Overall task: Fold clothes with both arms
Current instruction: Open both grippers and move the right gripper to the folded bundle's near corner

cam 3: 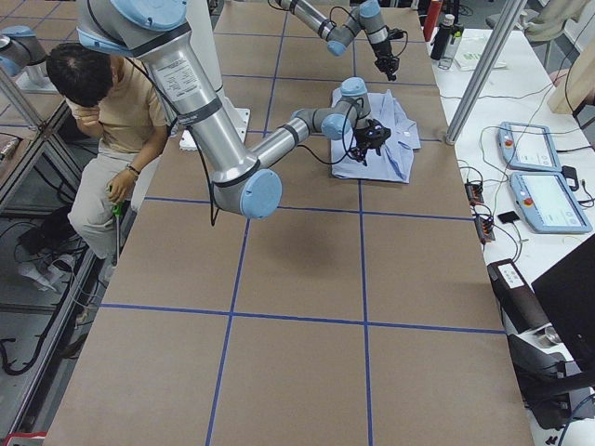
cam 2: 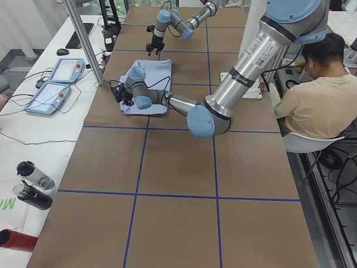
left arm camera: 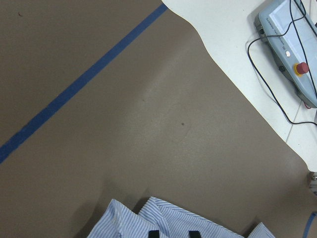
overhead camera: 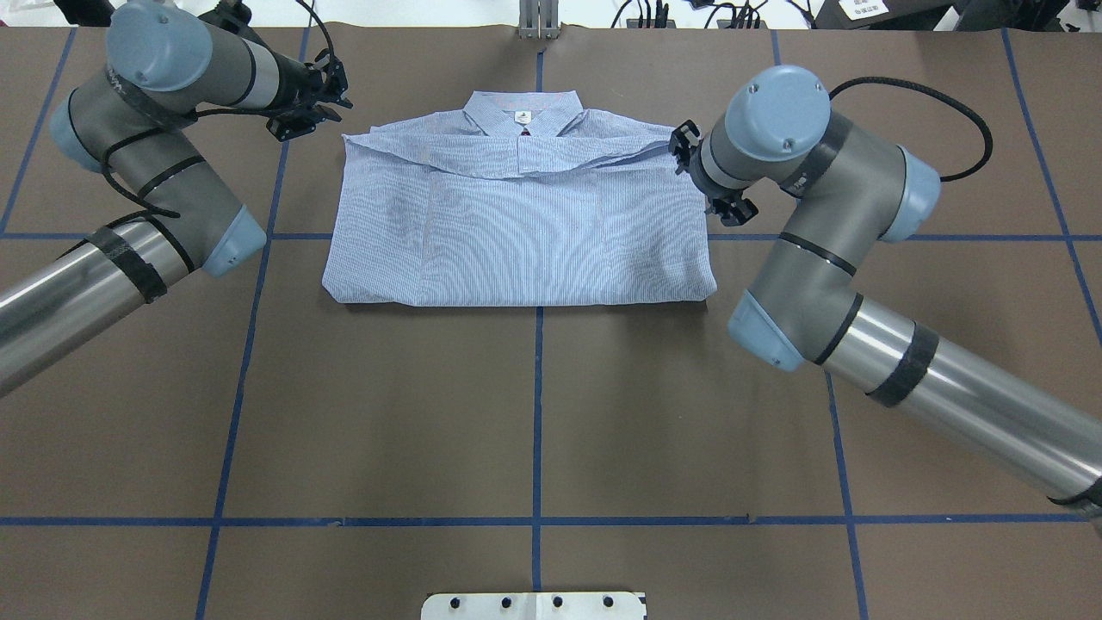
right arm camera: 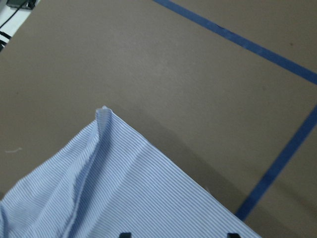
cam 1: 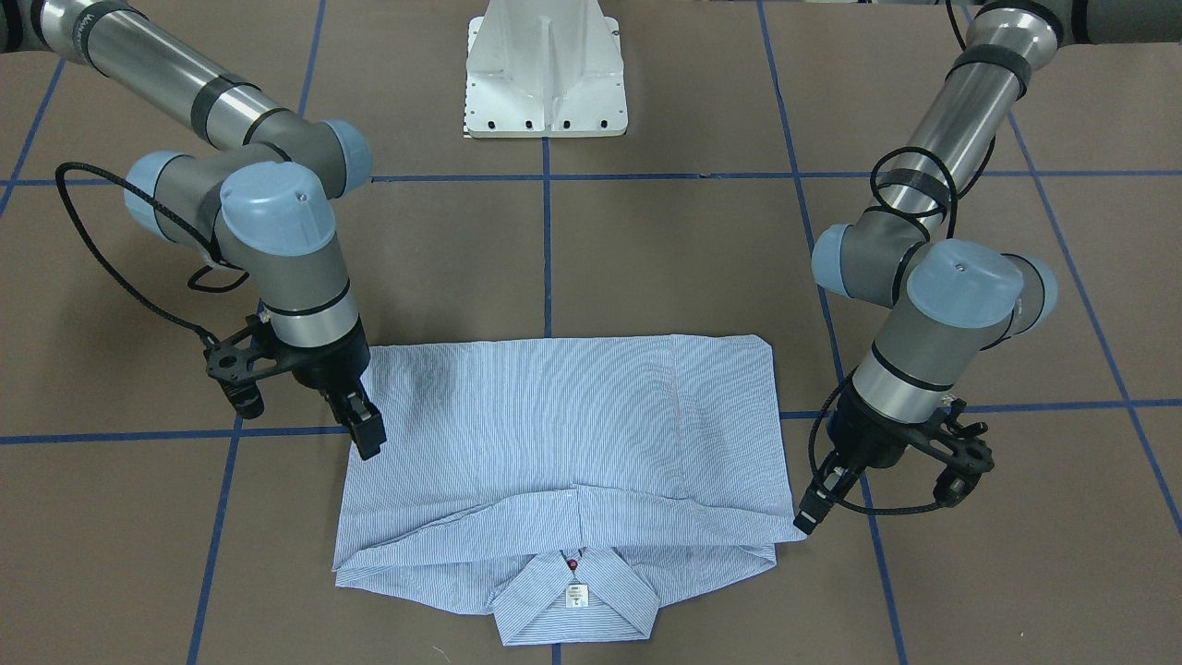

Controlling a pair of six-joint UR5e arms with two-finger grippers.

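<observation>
- Shirt (cam 1: pixel 563 425), light blue with fine white stripes, lies folded into a flat rectangle on the brown table (cam 1: pixel 683 259), between the two grippers.
- Its long axis runs across the table from arm to arm. The collar (cam 1: pixel 614 611) points away from the robot's base.
- The front-facing view shows the white neck label (cam 1: pixel 577 596) and a dark red button (cam 1: pixel 572 562) most clearly, though the label's print is too small to read.
- The overhead view shows both sets of fingers, and the wrist views show them too.
- Right gripper (cam 1: pixel 367 436) is over the shirt's side edge, with fingertips (right arm camera: pixel 125 234) spread wide and grasping nothing.
- Left gripper (cam 1: pixel 810 517) is at the opposite corner near the collar, with fingertips (left arm camera: pixel 153 233) a little apart above the cloth, not clenched.
- The left wrist view shows the face of a grey pendant (left arm camera: pixel 292 54) with its red stop knob.
</observation>
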